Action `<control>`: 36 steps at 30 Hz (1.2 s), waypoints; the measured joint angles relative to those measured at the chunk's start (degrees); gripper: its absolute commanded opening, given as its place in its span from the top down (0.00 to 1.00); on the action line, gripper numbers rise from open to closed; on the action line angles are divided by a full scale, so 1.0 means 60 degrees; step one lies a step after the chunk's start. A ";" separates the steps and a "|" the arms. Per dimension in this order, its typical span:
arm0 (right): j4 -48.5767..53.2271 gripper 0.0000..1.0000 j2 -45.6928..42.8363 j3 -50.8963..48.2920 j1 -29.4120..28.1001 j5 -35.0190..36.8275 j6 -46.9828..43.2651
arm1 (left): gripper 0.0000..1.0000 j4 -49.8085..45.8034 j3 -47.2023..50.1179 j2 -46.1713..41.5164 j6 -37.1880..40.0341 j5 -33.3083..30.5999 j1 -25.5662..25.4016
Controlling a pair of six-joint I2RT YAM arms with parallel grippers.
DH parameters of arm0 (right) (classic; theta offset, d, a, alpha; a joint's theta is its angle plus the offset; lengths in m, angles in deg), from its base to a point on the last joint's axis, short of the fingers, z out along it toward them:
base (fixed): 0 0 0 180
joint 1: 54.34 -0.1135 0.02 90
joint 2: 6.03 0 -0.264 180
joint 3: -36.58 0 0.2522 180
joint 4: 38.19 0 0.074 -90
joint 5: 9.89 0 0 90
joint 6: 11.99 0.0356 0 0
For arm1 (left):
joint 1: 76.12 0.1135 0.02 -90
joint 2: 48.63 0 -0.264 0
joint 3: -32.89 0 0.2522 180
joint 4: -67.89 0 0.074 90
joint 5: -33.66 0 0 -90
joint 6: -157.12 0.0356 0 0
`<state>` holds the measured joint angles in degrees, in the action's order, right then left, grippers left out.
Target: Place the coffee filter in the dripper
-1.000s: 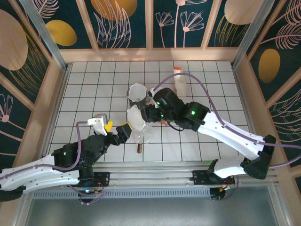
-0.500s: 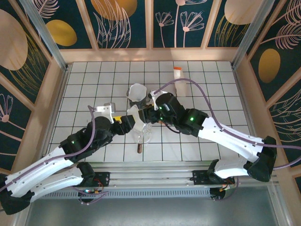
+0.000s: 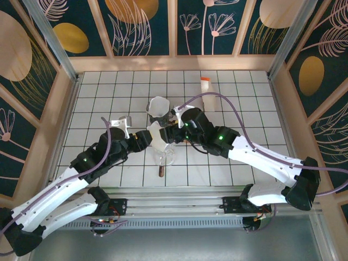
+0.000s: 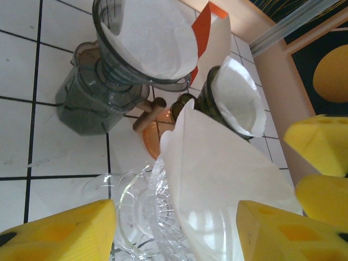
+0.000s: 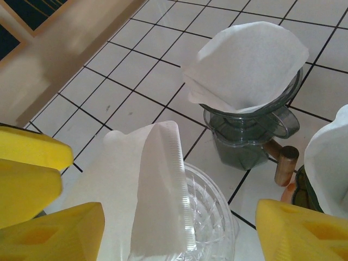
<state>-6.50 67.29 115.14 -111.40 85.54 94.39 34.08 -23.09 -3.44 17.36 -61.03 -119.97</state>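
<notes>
The white paper coffee filter stands tilted in the clear glass dripper, its top leaning left over the rim. My left gripper reaches in from the left. In the left wrist view the filter and dripper sit between the yellow fingers of the left gripper. Those jaws are apart, and the right finger rests against the paper. My right gripper hangs over the dripper from the right. Its own view shows the right gripper open wide around the filter and dripper.
A grey dripper with its own filter stands just behind, also seen close up. A dark dripper with a filter sits beside it. A white paper packet with an orange end is at the back. A wooden handle lies nearby.
My left arm has swung forward to the dripper and its jaws have narrowed around the filter. The right gripper has opened a little wider and stayed in place.
</notes>
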 measured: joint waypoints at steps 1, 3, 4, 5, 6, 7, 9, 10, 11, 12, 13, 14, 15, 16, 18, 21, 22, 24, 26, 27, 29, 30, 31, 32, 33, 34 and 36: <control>-0.0007 0.28 0.0000 0.0000 0.0025 -0.0058 0.0000 | 0.42 0.0004 0.0022 0.0040 0.0000 0.0066 0.0040; -0.0022 0.30 0.0004 0.0000 0.0069 -0.0142 0.0007 | 0.43 0.0033 0.0076 0.0113 0.0007 0.0193 0.0124; -0.0029 0.31 0.0018 0.0000 0.0084 -0.0168 0.0007 | 0.43 0.0051 0.0120 0.0127 0.0004 0.0226 0.0146; -0.0033 0.33 0.0040 0.0000 0.0084 -0.0175 0.0015 | 0.44 0.0062 0.0171 0.0138 0.0004 0.0280 0.0178; -0.0033 0.34 0.0062 0.0000 0.0087 -0.0175 0.0029 | 0.44 0.0080 0.0215 0.0142 0.0004 0.0306 0.0200; -0.0036 0.35 0.0087 -0.0007 0.0087 -0.0175 0.0047 | 0.44 0.0106 0.0270 0.0142 0.0004 0.0357 0.0204; -0.0044 0.38 0.0131 -0.0058 0.0098 -0.0219 0.0080 | 0.44 0.0160 0.0357 0.0153 0.0004 0.0459 0.0229; -0.0051 0.39 0.0138 -0.0109 0.0106 -0.0237 0.0084 | 0.44 0.0193 0.0393 0.0178 0.0004 0.0495 0.0229; -0.0055 0.41 0.0146 -0.0175 0.0120 -0.0248 0.0084 | 0.45 0.0248 0.0430 0.0211 0.0004 0.0532 0.0229; -0.0069 0.42 0.0149 -0.0233 0.0127 -0.0248 0.0080 | 0.45 0.0280 0.0452 0.0248 0.0000 0.0565 0.0229; -0.0106 0.43 0.0149 -0.0317 0.0138 -0.0244 0.0087 | 0.46 0.0335 0.0477 0.0288 0.0000 0.0594 0.0229; -0.0135 0.44 0.0149 -0.0386 0.0138 -0.0240 0.0102 | 0.47 0.0379 0.0503 0.0328 0.0004 0.0641 0.0229; -0.0193 0.44 0.0149 -0.0474 0.0138 -0.0240 0.0117 | 0.47 0.0430 0.0528 0.0357 0.0004 0.0678 0.0229; -0.0222 0.45 0.0149 -0.0535 0.0138 -0.0240 0.0117 | 0.47 0.0492 0.0561 0.0382 0.0000 0.0710 0.0229; -0.0280 0.46 0.0149 -0.0692 0.0146 -0.0240 0.0138 | 0.48 0.0608 0.0652 0.0423 0.0000 0.0750 0.0229; -0.0415 0.47 0.0149 -0.0911 0.0160 -0.0240 0.0189 | 0.48 0.0754 0.0841 0.0466 -0.0004 0.0809 0.0229; -0.0444 0.48 0.0149 -0.0976 0.0164 -0.0240 0.0222 | 0.48 0.0783 0.0892 0.0481 -0.0004 0.0820 0.0229; -0.0514 0.48 0.0149 -0.1147 0.0175 -0.0237 0.0291 | 0.48 0.0849 0.0987 0.0517 -0.0007 0.0885 0.0229; -0.0546 0.48 0.0149 -0.1300 0.0182 -0.0237 0.0328 | 0.48 0.0951 0.1060 0.0532 -0.0011 0.0951 0.0229; -0.0561 0.48 0.0149 -0.1366 0.0186 -0.0233 0.0335 | 0.48 0.1024 0.1100 0.0543 -0.0015 0.0962 0.0229; -0.0616 0.48 0.0149 -0.1464 0.0189 -0.0237 0.0364 | 0.47 0.1147 0.1191 0.0557 -0.0047 0.0991 0.0233; -0.0637 0.48 0.0149 -0.1497 0.0193 -0.0237 0.0368 | 0.46 0.1177 0.1224 0.0565 -0.0062 0.0998 0.0233; -0.0685 0.48 0.0149 -0.1530 0.0193 -0.0237 0.0372 | 0.44 0.1195 0.1246 0.0568 -0.0087 0.1013 0.0233; -0.0710 0.48 0.0149 -0.1548 0.0193 -0.0237 0.0393 | 0.43 0.1228 0.1264 0.0572 -0.0120 0.1035 0.0233; -0.0736 0.48 0.0149 -0.1563 0.0193 -0.0237 0.0401 | 0.41 0.1246 0.1271 0.0576 -0.0146 0.1049 0.0233; -0.0761 0.47 0.0149 -0.1566 0.0193 -0.0233 0.0401 | 0.38 0.1257 0.1271 0.0576 -0.0157 0.1067 0.0240; -0.0794 0.45 0.0149 -0.1570 0.0193 -0.0237 0.0401 | 0.36 0.1304 0.1271 0.0576 -0.0157 0.1067 0.0240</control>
<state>-11.26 68.19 105.72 -110.24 84.12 96.79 41.90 -15.46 0.01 16.42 -54.63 -118.53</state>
